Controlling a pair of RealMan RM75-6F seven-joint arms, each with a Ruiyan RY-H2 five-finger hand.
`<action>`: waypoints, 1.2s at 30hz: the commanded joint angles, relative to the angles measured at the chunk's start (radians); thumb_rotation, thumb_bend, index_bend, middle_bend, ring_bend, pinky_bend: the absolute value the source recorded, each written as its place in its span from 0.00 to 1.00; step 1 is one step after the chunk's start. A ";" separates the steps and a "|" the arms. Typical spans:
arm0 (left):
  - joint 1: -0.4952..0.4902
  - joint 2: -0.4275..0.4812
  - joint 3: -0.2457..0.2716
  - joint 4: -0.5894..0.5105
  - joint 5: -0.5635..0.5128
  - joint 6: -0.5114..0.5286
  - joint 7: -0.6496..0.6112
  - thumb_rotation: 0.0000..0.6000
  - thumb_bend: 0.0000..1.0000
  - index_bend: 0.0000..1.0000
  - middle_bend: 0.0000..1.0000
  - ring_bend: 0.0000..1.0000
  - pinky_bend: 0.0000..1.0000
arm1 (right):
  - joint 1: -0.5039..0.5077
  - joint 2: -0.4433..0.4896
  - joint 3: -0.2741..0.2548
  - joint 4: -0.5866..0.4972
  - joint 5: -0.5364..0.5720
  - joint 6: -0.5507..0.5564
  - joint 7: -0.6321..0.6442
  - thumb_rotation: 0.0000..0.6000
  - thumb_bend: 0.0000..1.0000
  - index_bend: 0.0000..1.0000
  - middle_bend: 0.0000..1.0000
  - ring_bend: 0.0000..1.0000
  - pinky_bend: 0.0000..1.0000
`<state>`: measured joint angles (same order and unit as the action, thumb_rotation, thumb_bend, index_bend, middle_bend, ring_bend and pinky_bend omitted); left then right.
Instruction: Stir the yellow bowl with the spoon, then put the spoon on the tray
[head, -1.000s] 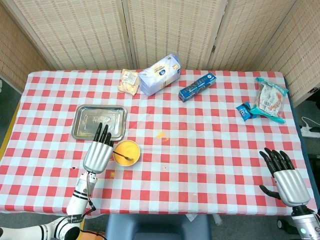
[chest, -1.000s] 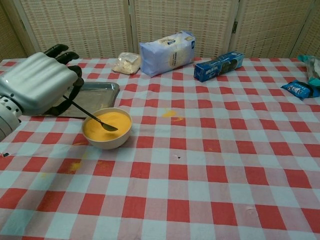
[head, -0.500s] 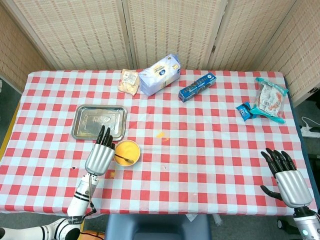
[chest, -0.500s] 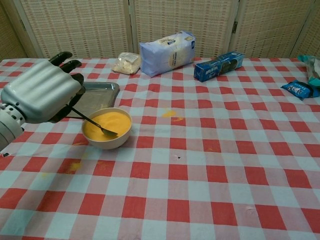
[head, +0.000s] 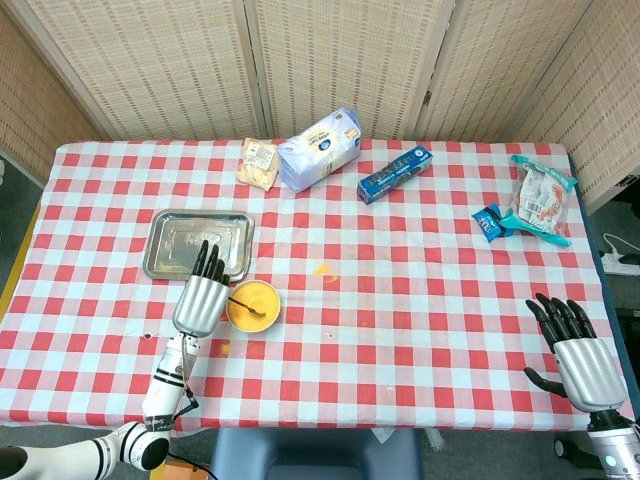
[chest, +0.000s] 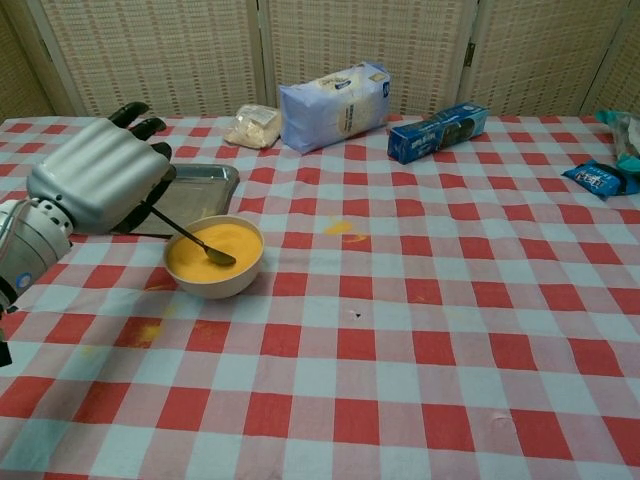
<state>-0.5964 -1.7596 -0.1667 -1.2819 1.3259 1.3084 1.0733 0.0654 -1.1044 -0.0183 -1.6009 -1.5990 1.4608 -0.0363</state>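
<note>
A yellow bowl (head: 253, 304) (chest: 214, 257) with yellow contents stands on the checked cloth, just in front of a metal tray (head: 198, 243) (chest: 195, 190). My left hand (head: 199, 298) (chest: 100, 177) hovers at the bowl's left side and holds a dark spoon (chest: 193, 240) (head: 247, 308) by its handle. The spoon's tip dips into the bowl's contents. My right hand (head: 579, 356) is at the table's near right corner, fingers spread and holding nothing; the chest view does not show it.
Along the far side lie a small snack packet (head: 259, 163), a white-blue bag (head: 319, 148) (chest: 336, 104) and a blue box (head: 394, 173) (chest: 437, 131). Blue and teal packets (head: 528, 206) sit at the far right. Yellow spill marks (chest: 340, 227) dot the cloth.
My left hand has shifted a little, swinging the spoon's tip around inside the bowl. My right hand has drifted slightly toward the near right corner.
</note>
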 joint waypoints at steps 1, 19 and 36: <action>-0.009 -0.009 -0.009 0.016 -0.009 -0.007 -0.007 1.00 0.92 0.82 0.31 0.08 0.00 | 0.000 0.000 0.001 0.000 0.002 -0.001 -0.001 1.00 0.08 0.00 0.00 0.00 0.00; -0.009 0.020 -0.027 -0.038 -0.020 0.025 -0.045 1.00 0.92 0.82 0.31 0.09 0.00 | -0.004 0.003 -0.001 -0.005 -0.004 0.005 -0.004 1.00 0.08 0.00 0.00 0.00 0.00; -0.064 -0.027 -0.040 0.066 -0.032 -0.023 -0.069 1.00 0.92 0.82 0.32 0.09 0.00 | 0.002 -0.006 0.002 -0.001 0.011 -0.014 -0.019 1.00 0.08 0.00 0.00 0.00 0.00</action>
<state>-0.6577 -1.7836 -0.2072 -1.2202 1.2938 1.2875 1.0067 0.0678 -1.1099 -0.0169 -1.6017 -1.5884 1.4464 -0.0551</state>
